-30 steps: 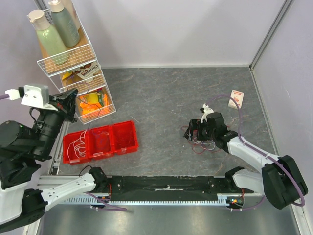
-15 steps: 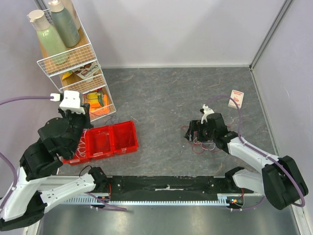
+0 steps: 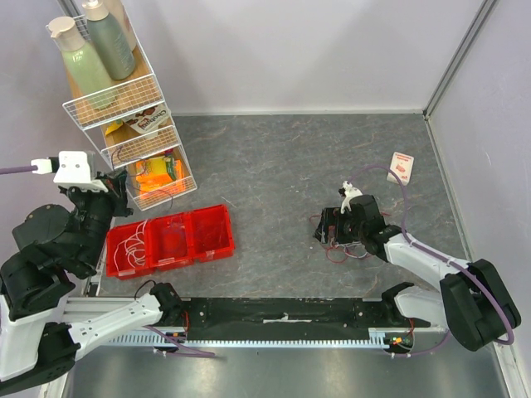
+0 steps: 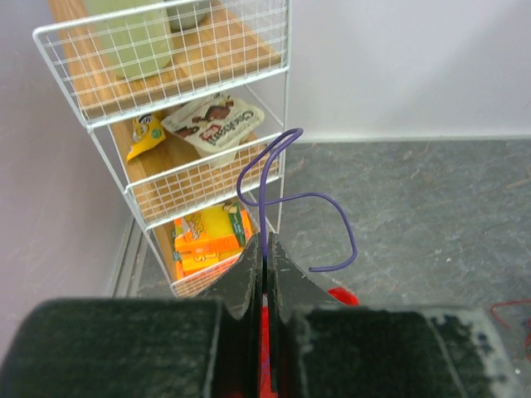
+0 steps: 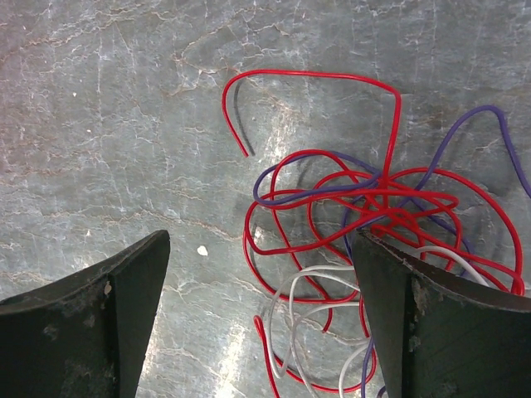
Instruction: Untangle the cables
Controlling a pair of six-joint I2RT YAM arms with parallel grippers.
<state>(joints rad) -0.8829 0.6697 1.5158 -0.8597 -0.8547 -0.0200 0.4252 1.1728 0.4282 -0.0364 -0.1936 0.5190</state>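
Currently: cables (image 5: 386, 199), red, purple and white, one knot on the table (image 5: 99, 99). It lies directly beneath the right gripper (image 5: 259, 240), whose jaws are spread wide, and is offset toward one finger. The left gripper (image 4: 265, 249), pinching a lone purple cable (image 4: 261, 195), is well apart by the wire rack (image 4: 199, 178). Right arm nearer.

Table (image 3: 274, 157) dark grey, marbled with pale veins. Cables (image 5: 365, 207) in a heap: mostly red, some dark purple, a few white. Purple cable (image 4: 286, 195) single, plain colour, in the black left gripper (image 4: 267, 261). Right gripper (image 5: 259, 249) black too, scuffed grey at the edges. Bins (image 3: 211, 232) bright red, with white wires (image 3: 129, 246) in the left one. Rack (image 3: 112, 99) white wire mesh, tan wood shelves. Bottles (image 3: 83, 66) pale green, beige caps. Packets (image 3: 153, 176) orange and yellow. Card (image 3: 401, 166) white with red print. Arm hoses (image 3: 17, 169) lilac.
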